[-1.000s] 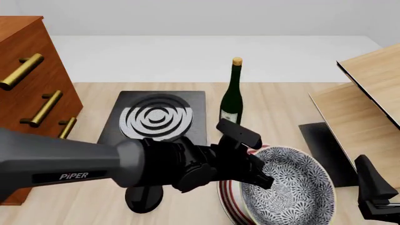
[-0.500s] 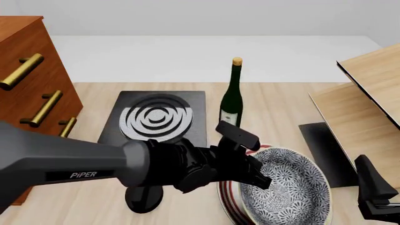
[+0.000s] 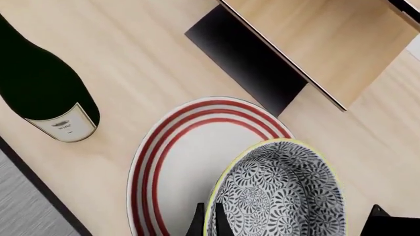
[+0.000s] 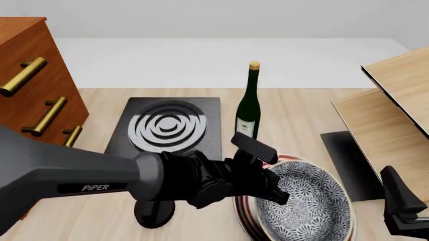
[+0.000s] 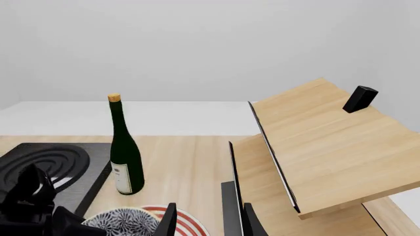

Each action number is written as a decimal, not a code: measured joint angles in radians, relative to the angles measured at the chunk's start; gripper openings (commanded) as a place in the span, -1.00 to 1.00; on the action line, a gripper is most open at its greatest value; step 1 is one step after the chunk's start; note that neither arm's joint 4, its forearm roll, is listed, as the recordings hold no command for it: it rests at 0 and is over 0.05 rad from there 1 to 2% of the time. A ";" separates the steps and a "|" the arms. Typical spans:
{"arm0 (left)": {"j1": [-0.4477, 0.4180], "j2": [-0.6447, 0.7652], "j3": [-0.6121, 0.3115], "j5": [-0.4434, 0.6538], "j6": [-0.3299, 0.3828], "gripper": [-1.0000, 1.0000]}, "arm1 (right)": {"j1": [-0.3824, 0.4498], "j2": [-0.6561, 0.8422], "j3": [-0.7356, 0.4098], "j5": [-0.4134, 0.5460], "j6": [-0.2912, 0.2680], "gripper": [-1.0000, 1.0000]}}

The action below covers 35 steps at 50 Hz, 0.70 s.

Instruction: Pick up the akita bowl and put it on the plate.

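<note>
The akita bowl (image 4: 305, 203) (image 3: 282, 191) (image 5: 125, 222) has a black-and-white swirl pattern and a pale rim. It hangs tilted just over the right part of the plate (image 4: 245, 211) (image 3: 184, 162) (image 5: 187, 225), a white plate with red rings. My left gripper (image 4: 272, 193) (image 3: 210, 221) is shut on the bowl's left rim, one finger inside and one outside. I cannot tell whether the bowl touches the plate. My right gripper (image 4: 397, 191) (image 5: 208, 222) stands open and empty at the front right, apart from the bowl.
A green wine bottle (image 4: 249, 103) stands just behind the plate. A black stove (image 4: 168, 128) lies to its left and a wooden drawer cabinet (image 4: 30, 100) at far left. A tilted wooden rack (image 4: 392, 108) with a black base fills the right side.
My left gripper and the bowl have sunk a little lower toward the plate. The right arm has not moved.
</note>
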 measured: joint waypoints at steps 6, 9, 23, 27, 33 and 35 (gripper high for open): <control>-0.002 -0.001 0.006 -0.008 0.003 -1.00 | 0.000 0.000 0.000 0.000 0.000 1.00; -0.003 -0.004 0.008 -0.010 0.006 1.00 | 0.000 0.000 0.000 0.000 0.000 1.00; -0.007 -0.023 0.020 -0.025 0.013 1.00 | 0.000 0.000 0.000 0.000 0.000 1.00; -0.005 -0.031 0.020 -0.026 0.015 1.00 | 0.000 0.000 0.000 0.000 0.000 1.00; 0.004 -0.056 0.016 -0.018 0.028 1.00 | 0.000 0.000 0.000 0.000 0.000 1.00; 0.008 -0.067 0.013 -0.014 0.035 1.00 | 0.000 0.000 0.000 0.000 0.000 1.00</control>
